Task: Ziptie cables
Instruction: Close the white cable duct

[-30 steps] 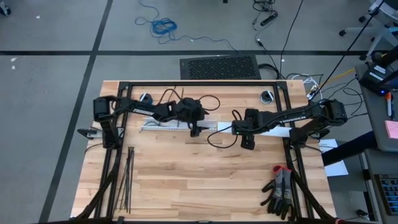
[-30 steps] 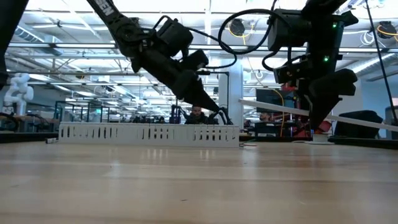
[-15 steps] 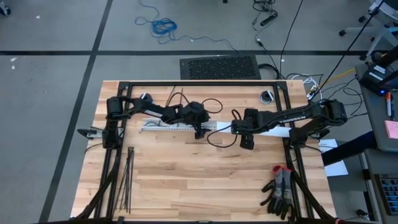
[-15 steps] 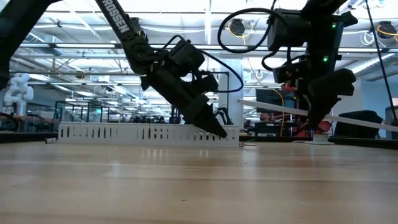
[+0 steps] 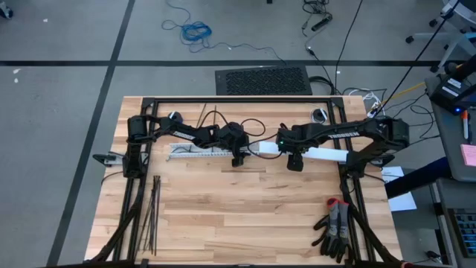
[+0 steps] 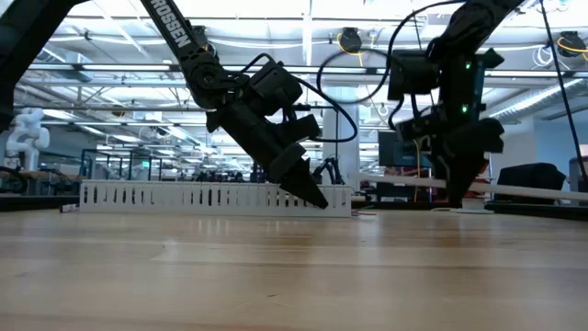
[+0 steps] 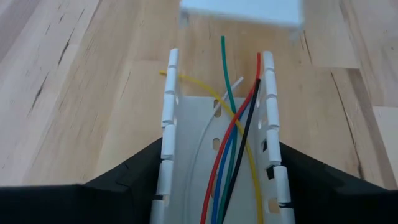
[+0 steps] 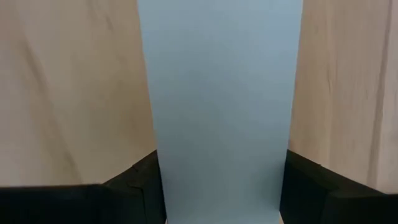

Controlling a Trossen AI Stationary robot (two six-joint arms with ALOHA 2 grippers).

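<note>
The pale butcher-block wooden table (image 5: 245,223) is partly covered by both dark arms, which reach toward each other across its far half. From above they hide most of what they work on. The long flat white plastic strip (image 5: 331,154) shows there on both sides of the right gripper (image 5: 294,161). In the right wrist view it fills the gap between the two dark fingers (image 8: 134,177), and its ends are cut off. Those fingers are clamped on its edges, and in the low view the strip hangs above the table top, sloping slightly.

The white slotted plastic channel (image 5: 195,150) lies on the table's far half, its right end under the left gripper (image 5: 238,158). That gripper is partly open around this end, with one dark finger (image 7: 134,174) beside each toothed side wall.

The cables (image 7: 230,143) cannot be made out from above or from table height. Only the left wrist view shows them: a few thin, smooth insulated wires in red, green, blue, black, yellow and white. They lie loosely along the channel's floor and cross one another. Their ends splay past its open end onto the wood, and their other ends run out of frame.

The zipties (image 5: 152,216), thin straight black plastic strips, lie in a loose sheaf near the table's left front, well apart from the channel. A pair of black gloves with red cuffs (image 5: 335,227) lies crumpled at the right front corner
</note>
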